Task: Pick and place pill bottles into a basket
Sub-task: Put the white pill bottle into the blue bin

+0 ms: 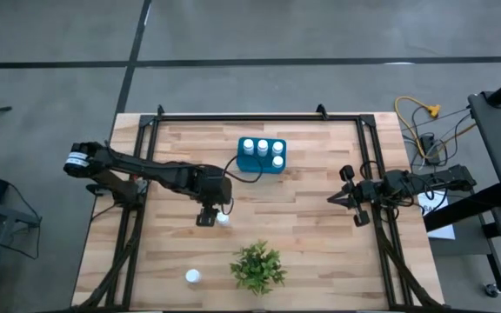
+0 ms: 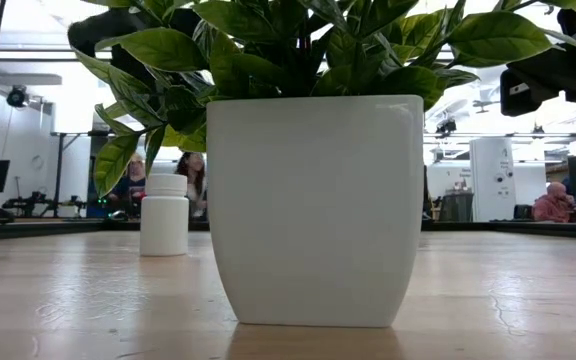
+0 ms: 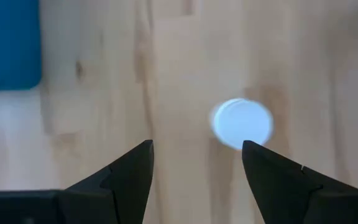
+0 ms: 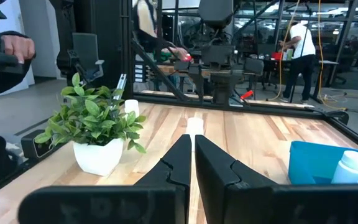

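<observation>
the white plant pot (image 2: 313, 205) fills the low view, one pill bottle (image 2: 164, 214) standing apart to its side. on the wooden table (image 1: 320, 235) the left gripper (image 1: 213, 216) hangs spread wide over a lone bottle (image 3: 242, 123), holding nothing. the teal basket (image 1: 260, 156) with four bottles sits toward the far edge, bare wood all round it. the right gripper (image 1: 342, 199), pressed closed and empty, waits at the right edge. people show in the room behind.
</observation>
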